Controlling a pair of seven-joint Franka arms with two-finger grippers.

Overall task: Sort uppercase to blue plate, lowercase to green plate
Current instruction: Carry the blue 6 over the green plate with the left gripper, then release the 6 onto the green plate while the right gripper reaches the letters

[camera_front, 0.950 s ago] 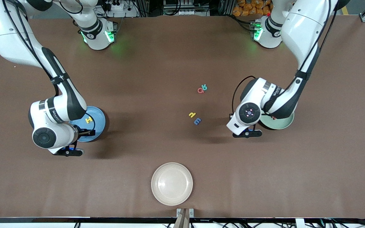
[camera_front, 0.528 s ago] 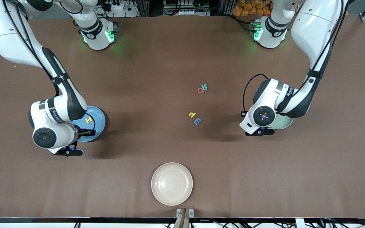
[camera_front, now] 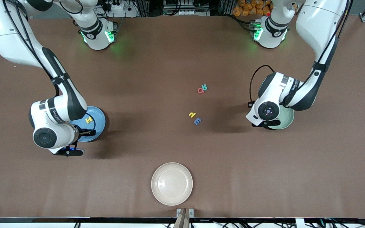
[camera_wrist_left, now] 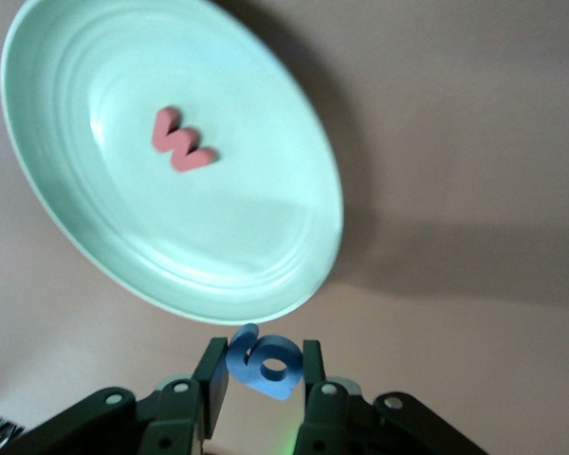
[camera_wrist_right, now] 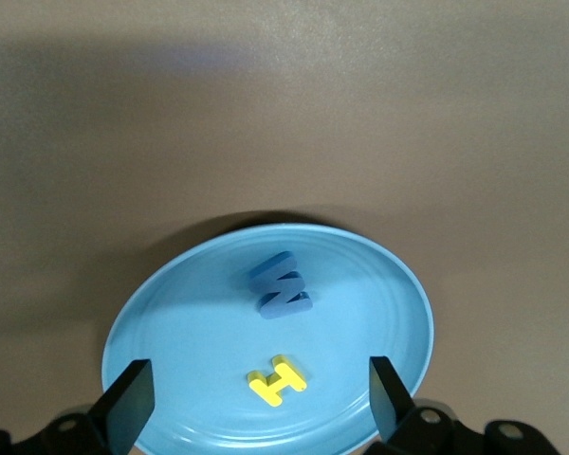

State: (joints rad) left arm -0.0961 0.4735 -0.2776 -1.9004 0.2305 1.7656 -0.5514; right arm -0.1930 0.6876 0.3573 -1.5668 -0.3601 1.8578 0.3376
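My left gripper (camera_wrist_left: 261, 358) is shut on a blue lowercase g (camera_wrist_left: 266, 365), held in the air just off the rim of the green plate (camera_wrist_left: 256, 246). A red w (camera_wrist_left: 182, 144) lies in that plate. From the front, the left hand (camera_front: 268, 111) covers part of the green plate (camera_front: 287, 122). My right gripper (camera_wrist_right: 259, 398) hangs open over the blue plate (camera_wrist_right: 398, 284), which holds a yellow H (camera_wrist_right: 278, 380) and a blue N (camera_wrist_right: 281, 285). The blue plate (camera_front: 98, 126) sits toward the right arm's end of the table.
Loose letters lie mid-table: a red Q (camera_front: 200, 90) touching a teal letter (camera_front: 204, 86), and nearer the front camera a small yellow letter (camera_front: 192, 114) beside a blue m (camera_front: 197, 121). A cream plate (camera_front: 172, 183) sits close to the front edge.
My left arm has carried the blue g toward its own end of the table, up to the green plate. The right arm has stayed still.
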